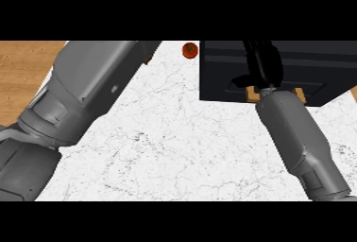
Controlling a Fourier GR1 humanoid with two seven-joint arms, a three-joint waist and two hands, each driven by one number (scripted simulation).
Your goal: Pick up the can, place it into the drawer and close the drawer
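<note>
Right hand (263,61) lies over the dark drawer (223,71); its fingers cannot be made out. Red can (189,50) sits on the white counter (181,151), just left.

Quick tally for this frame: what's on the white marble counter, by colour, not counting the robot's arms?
Red: 1, the small round red can near the counter's far edge.
Black: 1, the black box-shaped drawer unit with a tan wooden handle, under the right hand.
Brown: 1, the small thing just showing behind the left arm.
Total: 3 things on the white marble counter.
</note>
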